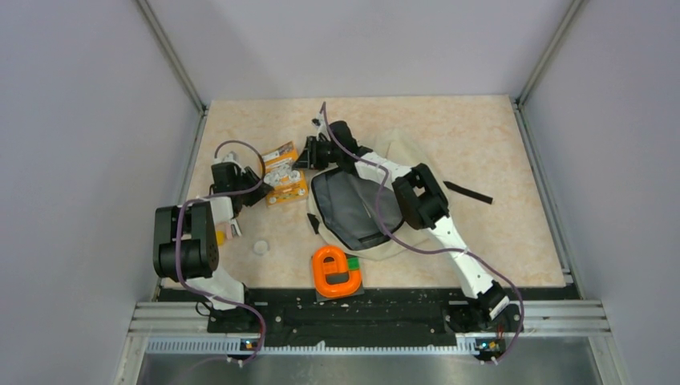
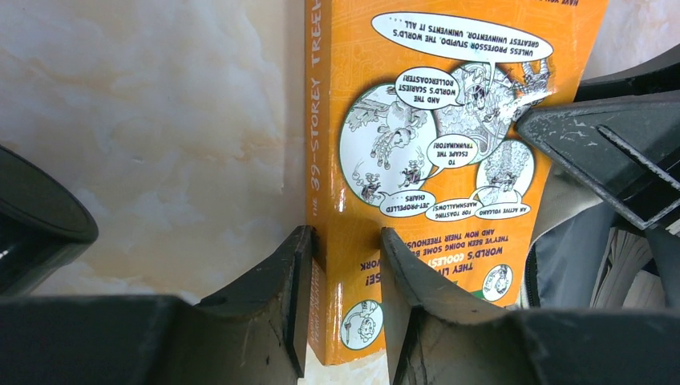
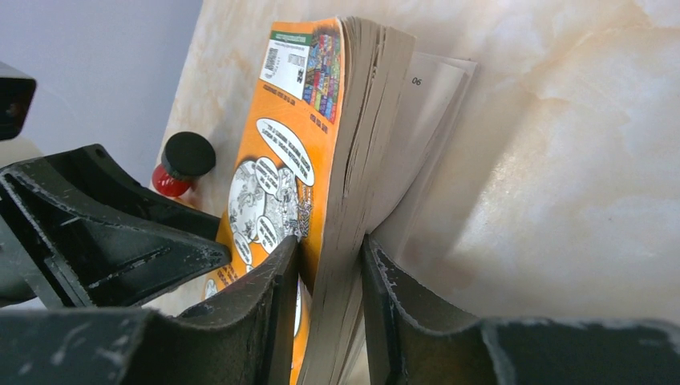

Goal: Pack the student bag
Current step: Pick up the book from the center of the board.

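Orange paperback (image 1: 284,172): left gripper (image 2: 345,241) clamps spine, right gripper (image 3: 329,249) clamps page edge; student bag (image 1: 398,147) mouth lies just right, beside right gripper

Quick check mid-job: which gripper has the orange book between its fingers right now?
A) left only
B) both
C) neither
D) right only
B: the left gripper straddles the orange book at its spine, and the right gripper clamps its page edge.
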`<action>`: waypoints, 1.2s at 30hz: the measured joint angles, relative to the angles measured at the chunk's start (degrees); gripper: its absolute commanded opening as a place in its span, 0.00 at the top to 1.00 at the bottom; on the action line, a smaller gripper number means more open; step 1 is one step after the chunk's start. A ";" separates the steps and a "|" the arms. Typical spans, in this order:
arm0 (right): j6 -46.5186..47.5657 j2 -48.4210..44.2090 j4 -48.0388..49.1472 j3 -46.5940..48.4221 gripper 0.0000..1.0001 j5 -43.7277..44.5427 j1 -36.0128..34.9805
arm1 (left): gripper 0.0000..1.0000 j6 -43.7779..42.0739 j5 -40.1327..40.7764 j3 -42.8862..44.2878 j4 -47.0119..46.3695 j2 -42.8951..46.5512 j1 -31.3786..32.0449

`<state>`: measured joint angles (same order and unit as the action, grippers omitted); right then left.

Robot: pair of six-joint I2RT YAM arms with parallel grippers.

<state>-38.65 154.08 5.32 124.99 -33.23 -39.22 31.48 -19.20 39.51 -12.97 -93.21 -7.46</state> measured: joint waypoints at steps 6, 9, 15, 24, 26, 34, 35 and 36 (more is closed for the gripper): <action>-0.87 -0.81 3.65 -1.66 0.98 -2.49 0.00 | 0.73 0.00 -0.79 -2.75 -1.73 1.79 0.00; -1.31 -0.81 3.96 -1.66 1.00 -3.28 0.00 | 0.71 0.00 -1.18 -3.78 -2.05 2.64 0.00; -1.01 -5.95 4.79 -9.60 1.00 -1.90 -0.52 | 0.41 -0.28 -2.54 -6.34 0.50 6.60 0.20; -2.40 -22.51 10.86 -24.76 1.00 0.50 -4.76 | 0.17 -1.20 -1.44 -9.35 15.15 30.82 2.01; -3.10 -25.64 13.40 -26.69 1.00 0.44 -5.27 | 0.15 -1.20 -0.79 -9.35 17.42 36.85 2.10; -4.63 -33.64 17.84 -32.63 1.00 -0.72 -5.92 | 0.04 1.31 -0.66 -9.29 27.08 59.93 2.27; -4.66 -34.42 17.90 -33.42 1.00 -0.92 -5.92 | 0.03 1.75 -0.74 -9.03 27.76 62.16 2.27; -4.63 -35.32 17.90 -34.29 1.00 -1.07 -5.95 | 0.03 2.16 -0.92 -8.41 28.55 63.80 2.27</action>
<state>-43.29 118.76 23.22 90.70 -34.30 -45.17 33.65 -20.12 31.09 15.57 -29.41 -5.19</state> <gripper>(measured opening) 0.247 0.956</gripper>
